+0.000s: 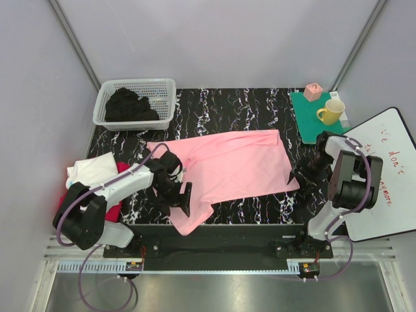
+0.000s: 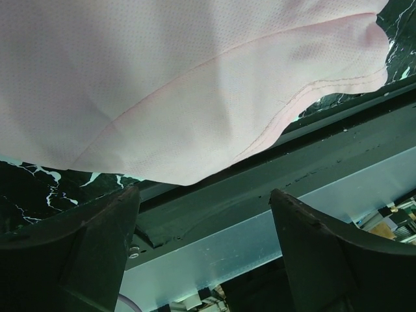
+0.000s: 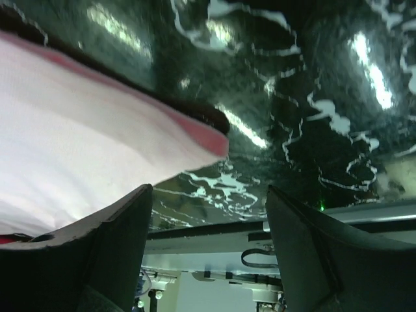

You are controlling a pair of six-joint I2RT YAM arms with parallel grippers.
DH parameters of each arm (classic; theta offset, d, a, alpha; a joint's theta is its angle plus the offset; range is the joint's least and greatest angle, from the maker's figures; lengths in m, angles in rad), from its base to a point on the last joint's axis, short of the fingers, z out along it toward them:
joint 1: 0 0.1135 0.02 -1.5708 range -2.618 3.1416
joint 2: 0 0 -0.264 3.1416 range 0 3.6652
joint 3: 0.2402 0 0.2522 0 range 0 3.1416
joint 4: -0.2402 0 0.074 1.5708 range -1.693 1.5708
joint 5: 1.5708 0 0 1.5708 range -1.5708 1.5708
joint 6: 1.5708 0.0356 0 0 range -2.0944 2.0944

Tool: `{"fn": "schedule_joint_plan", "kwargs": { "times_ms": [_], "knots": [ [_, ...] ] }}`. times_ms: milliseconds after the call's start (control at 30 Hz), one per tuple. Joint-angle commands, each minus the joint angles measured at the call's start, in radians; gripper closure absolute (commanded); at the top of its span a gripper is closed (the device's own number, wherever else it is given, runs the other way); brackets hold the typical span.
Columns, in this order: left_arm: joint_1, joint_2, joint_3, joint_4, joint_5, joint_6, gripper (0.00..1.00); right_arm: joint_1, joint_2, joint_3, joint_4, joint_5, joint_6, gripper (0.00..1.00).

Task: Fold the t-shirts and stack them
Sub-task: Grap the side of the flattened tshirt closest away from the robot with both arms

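A light pink t-shirt (image 1: 231, 166) lies spread on the black marble table (image 1: 221, 104), one corner hanging over the front edge. My left gripper (image 1: 181, 195) is open at the shirt's left front edge, nothing between its fingers; its wrist view shows the pink cloth (image 2: 195, 78) just beyond the open jaws. My right gripper (image 1: 304, 174) is open beside the shirt's right front corner (image 3: 97, 149), holding nothing. A stack of shirts, white (image 1: 94, 170) over red (image 1: 112, 209), sits at the far left. Black shirts (image 1: 130, 105) fill the basket.
The white lattice basket (image 1: 164, 91) stands at the back left. A green mat (image 1: 312, 120) at the back right carries a yellow mug (image 1: 331, 112) and a pink cube (image 1: 313, 91). A whiteboard (image 1: 390, 175) lies at the right edge.
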Motion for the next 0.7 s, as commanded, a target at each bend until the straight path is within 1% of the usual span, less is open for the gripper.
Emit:
{"fn": "schedule_joint_plan", "kwargs": {
  "times_ms": [0,33,167,233,267,333,367,433,500,567,667],
  "knots": [
    [-0.007,-0.039,0.008,-0.015,0.028,0.028,0.14,-0.007,0.053,0.021,0.075,0.014,0.025,0.25],
    [-0.007,-0.042,0.017,-0.023,0.025,0.035,0.14,-0.007,0.065,0.028,0.089,-0.002,0.025,0.29],
    [-0.020,-0.047,0.033,-0.053,0.008,0.042,0.14,-0.007,0.125,0.048,0.121,-0.042,0.022,0.37],
    [-0.026,-0.051,0.042,-0.070,0.000,0.046,0.13,-0.007,0.143,0.050,0.134,-0.059,0.018,0.44],
    [-0.029,-0.051,0.048,-0.078,-0.003,0.049,0.13,-0.007,0.160,0.051,0.135,-0.064,0.016,0.56],
    [-0.036,-0.050,0.062,-0.101,-0.006,0.057,0.11,-0.007,0.171,0.048,0.146,-0.087,0.016,0.73],
    [-0.038,-0.050,0.066,-0.116,-0.008,0.058,0.11,-0.007,0.173,0.047,0.149,-0.093,0.011,0.86],
    [-0.044,-0.048,0.071,-0.123,0.000,0.061,0.10,-0.007,0.173,0.050,0.152,-0.096,0.008,0.95],
    [-0.047,-0.042,0.073,-0.127,0.008,0.060,0.11,-0.007,0.174,0.059,0.154,-0.096,-0.001,1.00],
    [-0.055,-0.022,0.074,-0.124,0.026,0.065,0.15,-0.007,0.179,0.065,0.154,-0.099,-0.001,1.00],
    [-0.075,0.019,0.103,-0.110,0.038,0.069,0.15,-0.007,0.188,0.077,0.161,-0.136,-0.001,1.00]
  ]
}}
